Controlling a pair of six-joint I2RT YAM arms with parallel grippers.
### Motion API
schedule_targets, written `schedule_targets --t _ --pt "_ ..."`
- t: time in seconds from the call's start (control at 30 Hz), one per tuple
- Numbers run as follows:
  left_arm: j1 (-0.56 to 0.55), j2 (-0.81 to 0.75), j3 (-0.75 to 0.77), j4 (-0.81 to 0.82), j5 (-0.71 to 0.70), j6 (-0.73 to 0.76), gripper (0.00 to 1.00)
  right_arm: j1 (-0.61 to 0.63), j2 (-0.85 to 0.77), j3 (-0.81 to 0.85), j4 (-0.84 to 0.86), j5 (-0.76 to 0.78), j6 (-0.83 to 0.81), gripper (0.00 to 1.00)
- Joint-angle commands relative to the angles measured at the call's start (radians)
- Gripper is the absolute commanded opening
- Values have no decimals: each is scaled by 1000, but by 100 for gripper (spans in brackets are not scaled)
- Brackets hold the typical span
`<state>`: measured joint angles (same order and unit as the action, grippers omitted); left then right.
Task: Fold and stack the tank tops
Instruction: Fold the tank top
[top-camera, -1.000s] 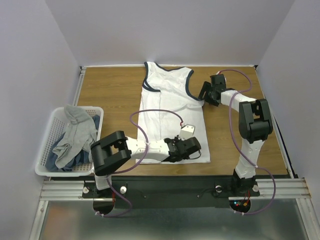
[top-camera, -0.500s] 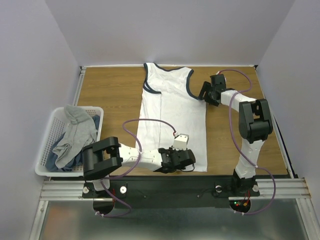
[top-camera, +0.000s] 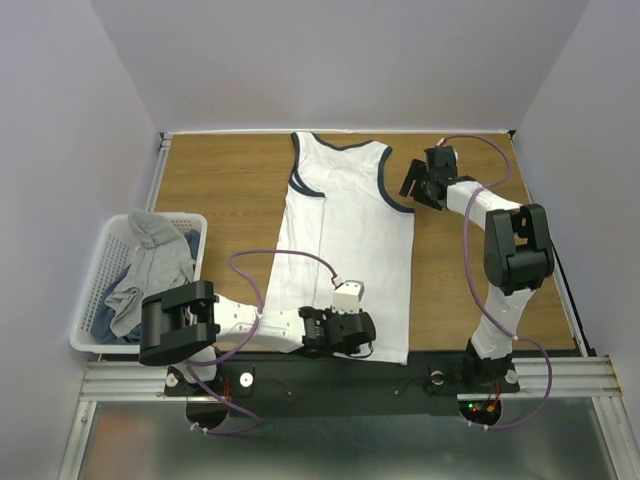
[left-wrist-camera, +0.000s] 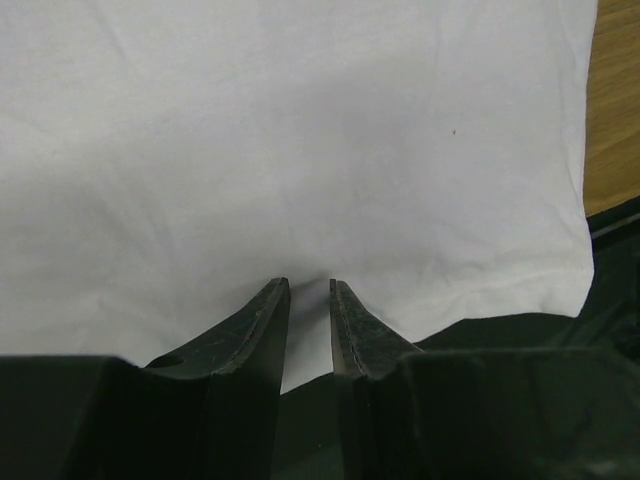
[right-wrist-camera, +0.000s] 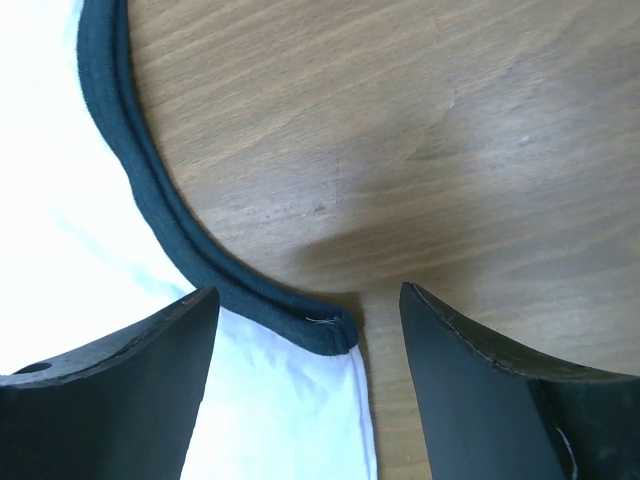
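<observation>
I have the left gripper (left-wrist-camera: 310, 285) pinching the hem of the top (top-camera: 345, 215), and the right gripper (right-wrist-camera: 310, 290) spread wide astride its right armhole's lower corner.

Pairs white tube-like links with boxy black joints on the left arm (top-camera: 240, 318) and the right arm (top-camera: 490, 325). Trails a thin purple cable (top-camera: 280, 252) in loops along each one. Carries a small white box (top-camera: 347, 297) at the left wrist. Ends in the left gripper (left-wrist-camera: 310, 285) and the right gripper (right-wrist-camera: 308, 295), both with matte black wedge-shaped fingers (left-wrist-camera: 255, 335), scuffed at the edges. Glows with tiny red and green lights (top-camera: 478, 407) at the right base.
</observation>
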<state>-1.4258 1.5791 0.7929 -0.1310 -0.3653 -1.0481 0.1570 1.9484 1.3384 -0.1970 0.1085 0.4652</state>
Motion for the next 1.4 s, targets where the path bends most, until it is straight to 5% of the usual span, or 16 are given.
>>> schedule_targets --t 0.0,0.33,0.8,1.37 --pt "-31 -11 -54 -93 62 -39 35 -8 -75 -27 14 31 -8 79" --pt "-59 -59 149 -130 -17 89 52 -11 -210 -182 10 33 -23 71" --pt "-160 212 494 -162 60 236 52 -20 -305 -262 1 -4 -19 63" --pt "-163 390 623 -208 82 303 54 -22 -304 -263 -1 -46 -10 61"
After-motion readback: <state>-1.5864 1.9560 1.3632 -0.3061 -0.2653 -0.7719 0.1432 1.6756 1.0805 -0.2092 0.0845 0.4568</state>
